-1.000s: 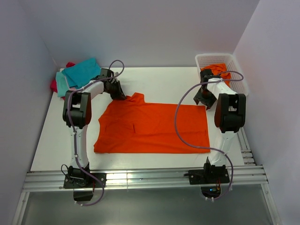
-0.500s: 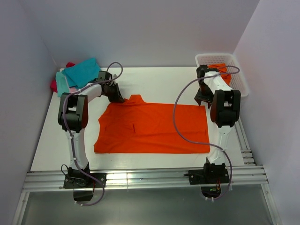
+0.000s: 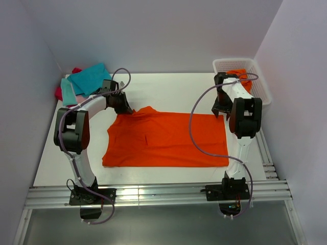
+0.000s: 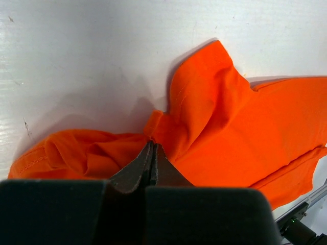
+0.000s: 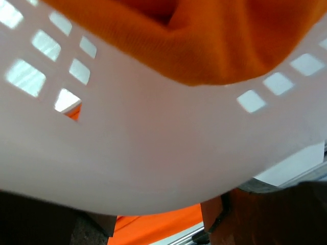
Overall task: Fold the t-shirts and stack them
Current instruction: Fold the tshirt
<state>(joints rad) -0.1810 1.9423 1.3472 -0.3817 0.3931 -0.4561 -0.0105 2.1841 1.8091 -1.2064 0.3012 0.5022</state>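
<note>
A bright orange t-shirt (image 3: 168,138) lies spread flat on the white table. My left gripper (image 3: 124,108) is shut on the shirt's bunched far-left corner beside a sleeve; the left wrist view shows the closed fingertips (image 4: 152,149) pinching orange fabric (image 4: 219,117). My right gripper (image 3: 220,111) hovers at the shirt's far-right corner, close against the basket. In the right wrist view its fingers (image 5: 87,229) stand wide apart and hold nothing, with orange cloth (image 5: 153,227) below them. Teal (image 3: 89,77), pale pink (image 3: 77,95) and crimson (image 3: 59,93) shirts lie piled at the far left.
A white lattice basket (image 3: 260,84) stands at the far right corner with another orange shirt (image 3: 240,75) inside; its wall (image 5: 153,153) fills the right wrist view. Purple walls enclose the table on three sides. An aluminium rail (image 3: 153,196) runs along the near edge.
My left gripper has moved left and slightly nearer, dragging the shirt's far-left corner and wrinkling it. The right gripper has moved only slightly.
</note>
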